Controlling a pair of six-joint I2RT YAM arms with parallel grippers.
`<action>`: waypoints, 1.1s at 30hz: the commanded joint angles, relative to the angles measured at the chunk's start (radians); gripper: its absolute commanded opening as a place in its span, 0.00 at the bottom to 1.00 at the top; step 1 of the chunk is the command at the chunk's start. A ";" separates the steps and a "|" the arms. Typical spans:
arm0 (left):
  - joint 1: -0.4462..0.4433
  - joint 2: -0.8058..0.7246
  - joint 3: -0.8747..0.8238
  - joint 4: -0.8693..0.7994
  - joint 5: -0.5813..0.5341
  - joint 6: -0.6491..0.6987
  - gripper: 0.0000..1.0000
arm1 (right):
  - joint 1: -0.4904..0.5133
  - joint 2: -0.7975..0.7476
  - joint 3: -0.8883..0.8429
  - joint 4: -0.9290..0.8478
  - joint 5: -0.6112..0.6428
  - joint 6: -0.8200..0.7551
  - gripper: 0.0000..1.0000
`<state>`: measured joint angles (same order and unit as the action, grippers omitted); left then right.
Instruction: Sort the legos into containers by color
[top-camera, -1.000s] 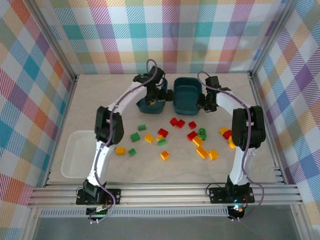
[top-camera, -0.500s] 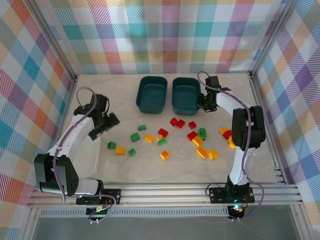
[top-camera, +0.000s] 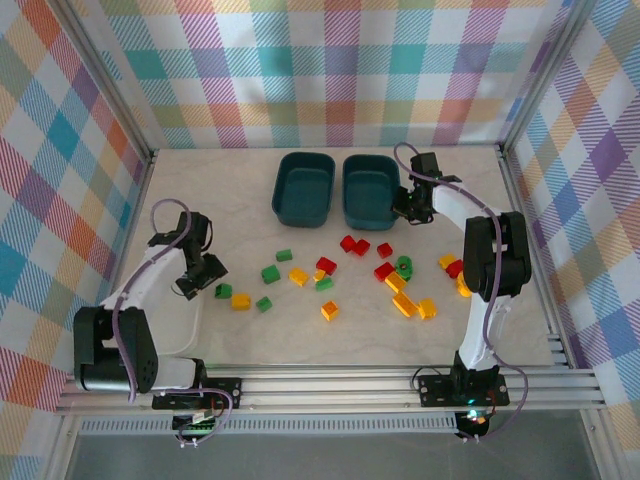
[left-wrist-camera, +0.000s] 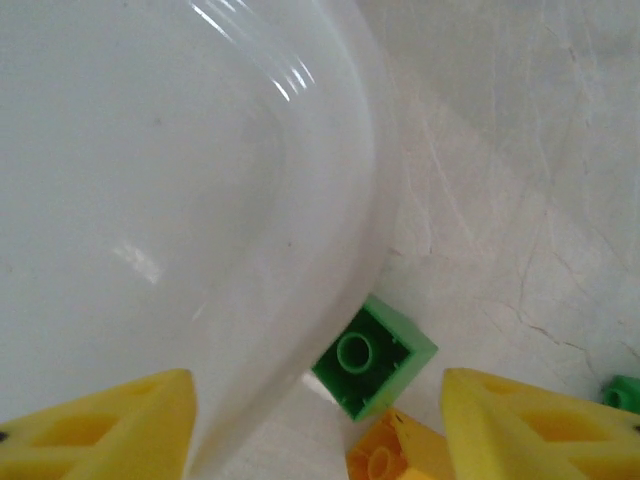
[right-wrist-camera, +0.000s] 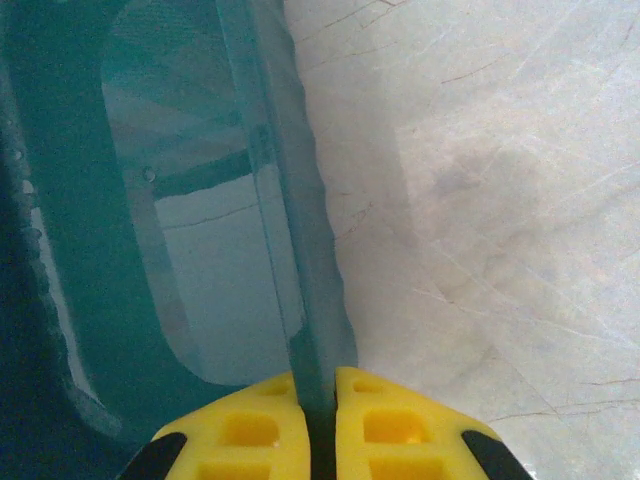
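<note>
The legos (top-camera: 326, 265) lie loose across the middle of the surface (top-camera: 300, 335), red, green and yellow mixed. My left hand (top-camera: 203, 277), at 9 o'clock, stands partly wide and, I think, empty. It straddles the white tub (left-wrist-camera: 150, 200) rim and a green brick (left-wrist-camera: 375, 355) just beside it. My right hand (top-camera: 410, 205), at 1 o'clock, is clamped on the 3 o'clock wall of the right teal tub (top-camera: 370, 190). The left teal tub (top-camera: 303, 188) sits just beside that one.
</note>
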<state>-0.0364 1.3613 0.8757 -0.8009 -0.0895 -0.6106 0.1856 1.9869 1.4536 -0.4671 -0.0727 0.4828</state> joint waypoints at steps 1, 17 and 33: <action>0.016 0.015 0.014 0.019 -0.071 0.016 0.58 | 0.006 -0.020 -0.024 0.026 -0.027 -0.008 0.02; 0.015 0.066 0.025 0.022 -0.213 0.050 0.19 | 0.006 -0.018 -0.038 0.033 -0.036 0.003 0.02; -0.046 0.018 0.221 -0.144 -0.310 0.122 0.00 | 0.006 -0.007 -0.034 0.041 -0.046 0.010 0.02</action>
<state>-0.0547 1.4239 0.9966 -0.8642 -0.3355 -0.5373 0.1856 1.9865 1.4342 -0.4305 -0.0956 0.4866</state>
